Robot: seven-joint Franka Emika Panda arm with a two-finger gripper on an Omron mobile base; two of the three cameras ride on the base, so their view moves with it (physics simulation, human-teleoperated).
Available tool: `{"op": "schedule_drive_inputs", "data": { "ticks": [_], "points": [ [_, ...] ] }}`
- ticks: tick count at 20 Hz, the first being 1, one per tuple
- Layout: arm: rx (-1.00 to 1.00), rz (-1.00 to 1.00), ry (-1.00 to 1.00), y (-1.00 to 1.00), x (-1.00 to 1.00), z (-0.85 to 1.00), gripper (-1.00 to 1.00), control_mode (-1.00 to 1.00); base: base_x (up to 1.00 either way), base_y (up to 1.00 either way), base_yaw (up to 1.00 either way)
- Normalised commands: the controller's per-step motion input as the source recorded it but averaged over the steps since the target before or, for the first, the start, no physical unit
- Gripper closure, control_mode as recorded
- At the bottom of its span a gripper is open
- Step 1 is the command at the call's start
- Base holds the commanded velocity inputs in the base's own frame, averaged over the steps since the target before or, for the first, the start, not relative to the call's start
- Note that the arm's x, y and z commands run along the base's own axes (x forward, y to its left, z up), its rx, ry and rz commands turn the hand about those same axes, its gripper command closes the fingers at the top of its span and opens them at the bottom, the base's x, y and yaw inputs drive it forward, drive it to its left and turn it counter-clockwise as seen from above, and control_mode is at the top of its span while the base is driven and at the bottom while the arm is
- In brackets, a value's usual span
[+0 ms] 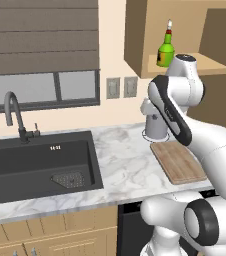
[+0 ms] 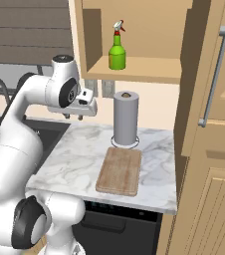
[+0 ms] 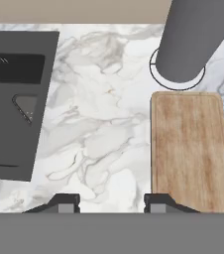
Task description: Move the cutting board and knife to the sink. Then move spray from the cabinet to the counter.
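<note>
The light-brown cutting board [image 1: 177, 161] [image 2: 119, 171] [image 3: 191, 149] lies flat on the white marble counter [image 1: 125, 160] [image 2: 79, 159] [image 3: 104, 124], right of the black sink [image 1: 40, 160] [image 3: 15, 99]. No knife is in view. My gripper [image 2: 74, 116] [image 3: 111, 202] hangs above the bare counter between sink and board, pointing down. It is open and holds nothing, and its right fingertip sits over the board's left edge. The green spray [image 1: 165, 50] [image 2: 117, 50] stands upright in the doorless niche of the cabinet [image 1: 135, 35] [image 2: 149, 30], above and behind the board.
A tall grey paper towel roll [image 1: 155, 125] [image 2: 125, 117] [image 3: 193, 39] stands just behind the board. A dark gooseneck faucet [image 1: 12, 112] rises behind the sink. A tall wooden cabinet with a bar handle [image 2: 214, 74] walls off the counter's right end.
</note>
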Motion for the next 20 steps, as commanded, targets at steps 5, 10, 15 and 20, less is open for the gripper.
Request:
{"op": "schedule_drive_inputs", "data": {
  "ticks": [5, 10, 15, 20],
  "points": [
    [-0.02, -0.03, -0.02, -0.02, 0.0, -0.01, -1.0, -1.0, 0.0, 0.0, 0.0],
    [-0.1, -0.12, -0.04, -0.33, 0.0, -0.25, -1.0, -1.0, 0.0, 0.0, 0.0],
    [-0.06, -0.24, 0.0, -0.68, 0.0, -0.72, -1.0, -1.0, 0.0, 0.0, 0.0],
    [-0.02, -0.05, 0.0, -0.93, 0.03, -0.54, -1.0, -1.0, 0.0, 0.0, 0.0]
  ]
}}
